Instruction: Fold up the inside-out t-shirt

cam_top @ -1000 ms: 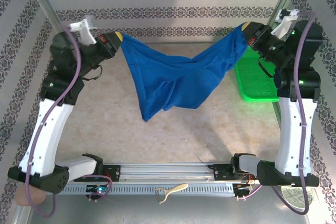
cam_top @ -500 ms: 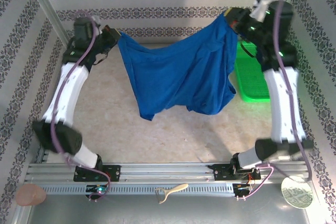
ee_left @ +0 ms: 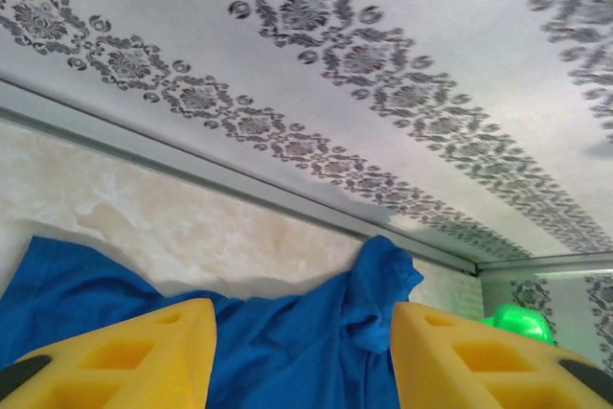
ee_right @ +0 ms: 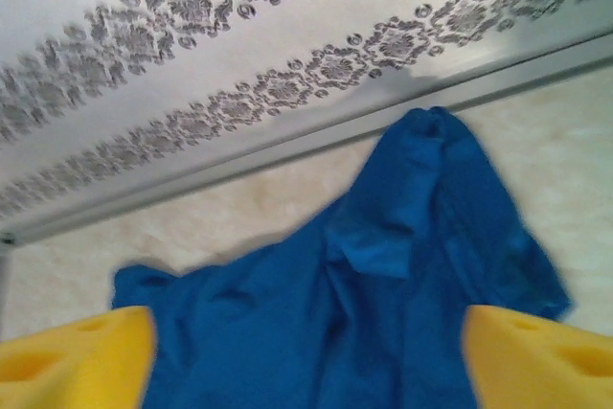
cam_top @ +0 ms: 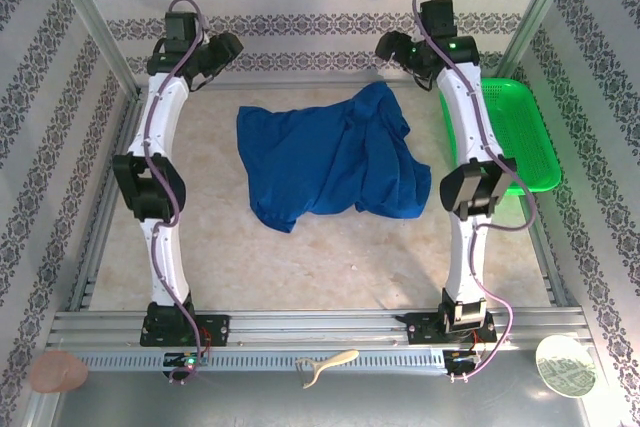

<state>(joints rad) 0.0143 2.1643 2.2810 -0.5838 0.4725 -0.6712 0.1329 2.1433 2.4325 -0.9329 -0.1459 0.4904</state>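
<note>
The royal blue t-shirt (cam_top: 325, 162) lies as a rumpled heap on the table (cam_top: 220, 257), in the far half and nearer to the far edge, with its right part bunched up and one point of cloth reaching toward the far wall. Both arms are stretched to the far edge. The left gripper (cam_top: 225, 47) and the right gripper (cam_top: 388, 47) hang above the cloth, each with its yellow fingers (ee_left: 144, 356) set apart and nothing between them. The step in hand seems to be laying the shirt out, and it is not yet flat. The next move probably calls for both grippers to go down, pinch two outer corners and pull the cloth smooth before any fold. No brand, label or writing can be read on the shirt
</note>
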